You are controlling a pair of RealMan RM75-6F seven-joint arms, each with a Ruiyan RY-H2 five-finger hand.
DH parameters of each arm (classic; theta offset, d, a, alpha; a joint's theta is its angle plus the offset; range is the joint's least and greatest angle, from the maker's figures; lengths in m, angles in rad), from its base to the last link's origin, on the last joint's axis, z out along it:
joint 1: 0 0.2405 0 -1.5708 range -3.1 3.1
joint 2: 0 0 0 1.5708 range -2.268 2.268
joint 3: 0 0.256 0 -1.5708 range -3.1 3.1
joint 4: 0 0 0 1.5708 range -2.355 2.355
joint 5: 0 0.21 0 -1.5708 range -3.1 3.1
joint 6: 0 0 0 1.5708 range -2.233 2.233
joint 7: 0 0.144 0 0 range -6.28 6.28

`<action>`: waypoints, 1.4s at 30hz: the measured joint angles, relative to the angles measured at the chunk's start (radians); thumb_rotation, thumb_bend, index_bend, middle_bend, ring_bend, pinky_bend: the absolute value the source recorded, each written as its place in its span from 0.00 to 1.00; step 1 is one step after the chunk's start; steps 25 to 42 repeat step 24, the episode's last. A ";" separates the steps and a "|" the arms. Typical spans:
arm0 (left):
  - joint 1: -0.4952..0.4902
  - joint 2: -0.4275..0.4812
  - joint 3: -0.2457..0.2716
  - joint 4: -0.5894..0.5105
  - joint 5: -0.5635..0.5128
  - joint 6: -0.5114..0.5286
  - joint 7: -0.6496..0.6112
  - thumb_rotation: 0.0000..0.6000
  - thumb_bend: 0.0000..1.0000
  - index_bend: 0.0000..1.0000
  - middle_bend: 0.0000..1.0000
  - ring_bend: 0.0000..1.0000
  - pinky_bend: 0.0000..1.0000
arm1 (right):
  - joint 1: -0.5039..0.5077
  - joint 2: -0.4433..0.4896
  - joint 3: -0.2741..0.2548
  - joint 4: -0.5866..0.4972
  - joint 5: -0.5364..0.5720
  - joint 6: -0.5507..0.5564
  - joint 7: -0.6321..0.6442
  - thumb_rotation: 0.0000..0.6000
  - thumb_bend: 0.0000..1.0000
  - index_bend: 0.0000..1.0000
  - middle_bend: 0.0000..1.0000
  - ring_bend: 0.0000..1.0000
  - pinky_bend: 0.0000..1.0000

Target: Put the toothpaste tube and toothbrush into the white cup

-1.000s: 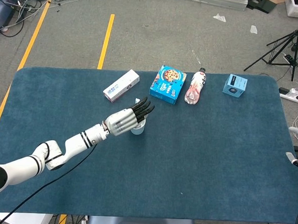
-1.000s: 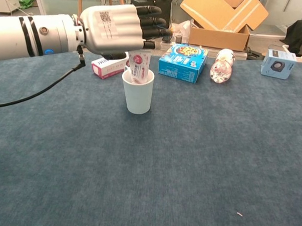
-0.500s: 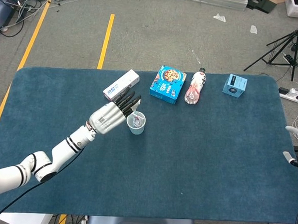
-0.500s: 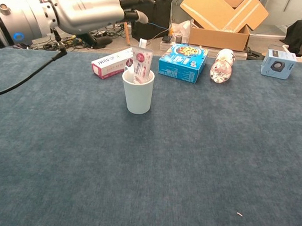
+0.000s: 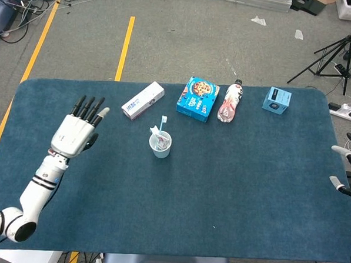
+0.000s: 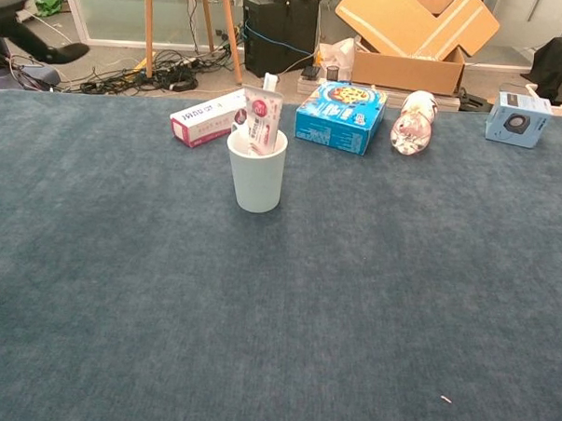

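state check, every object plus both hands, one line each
white cup: upright, holds tube and brush
toothpaste tube: standing in the cup, top sticking out
toothbrush: in the cup, head up
left hand: fingers spread, holds nothing
right hand: only partly visible at the edge, state unclear
white box: lying flat
blue box: lying flat
bottle: on its side
small blue box: standing

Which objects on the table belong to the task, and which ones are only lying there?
Belong to the task: white cup, toothpaste tube, toothbrush.

Only lying there: white box, blue cookie box, bottle, small blue box.
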 measured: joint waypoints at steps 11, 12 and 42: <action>0.175 0.154 0.064 -0.134 -0.069 0.022 -0.216 1.00 0.39 0.12 0.03 0.00 0.00 | -0.014 0.054 -0.002 -0.173 -0.002 0.012 -0.219 1.00 0.20 0.26 0.00 0.00 0.13; 0.190 0.157 0.070 -0.130 -0.065 0.028 -0.237 1.00 0.39 0.12 0.03 0.00 0.00 | -0.017 0.058 -0.002 -0.189 -0.001 0.015 -0.237 1.00 0.20 0.26 0.00 0.00 0.13; 0.337 0.152 0.119 -0.022 0.011 0.116 -0.424 1.00 0.39 0.13 0.03 0.00 0.00 | -0.069 0.065 -0.011 -0.290 0.009 0.061 -0.321 1.00 0.20 0.26 0.00 0.00 0.13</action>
